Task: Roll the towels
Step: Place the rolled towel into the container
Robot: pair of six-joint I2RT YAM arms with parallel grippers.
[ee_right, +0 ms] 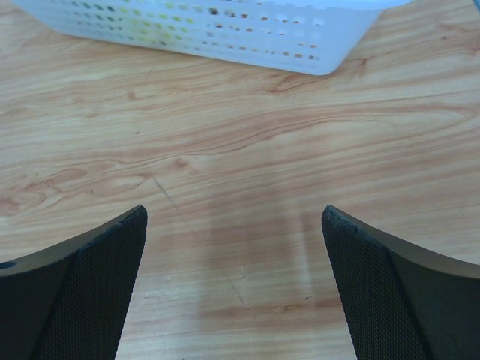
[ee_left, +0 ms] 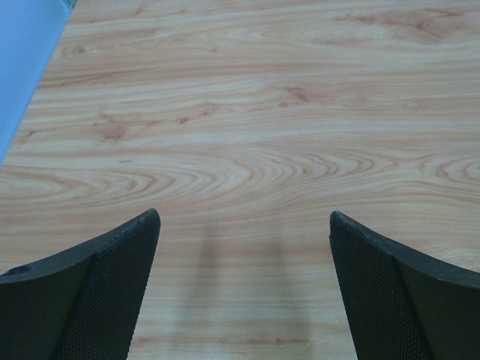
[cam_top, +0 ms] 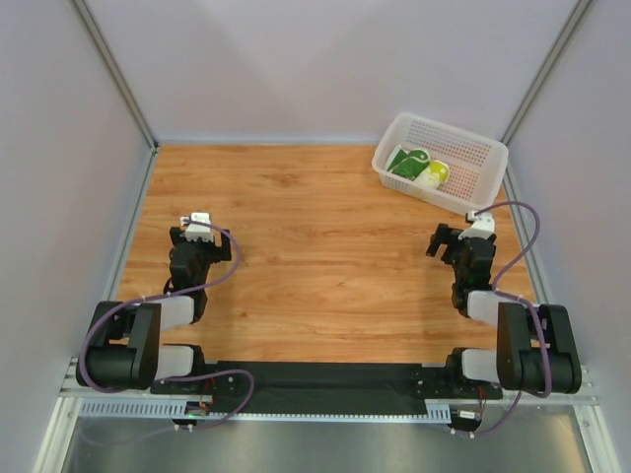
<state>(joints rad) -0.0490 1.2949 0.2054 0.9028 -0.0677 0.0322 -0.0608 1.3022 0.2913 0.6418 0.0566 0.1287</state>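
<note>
Dark green towel (cam_top: 405,161) and cream-yellow towel (cam_top: 434,174) lie bunched side by side in the white basket (cam_top: 442,126) just ahead of the right gripper (ee_right: 234,214), evidently stored for retrieval (long axes indeterminable while crumpled), far across from the left gripper (ee_left: 244,216), both grippers released, holding nothing.

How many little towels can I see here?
2. The dark green towel lies in the white basket at the far right; the cream-yellow towel lies beside it in there. More may be hidden underneath.
</note>
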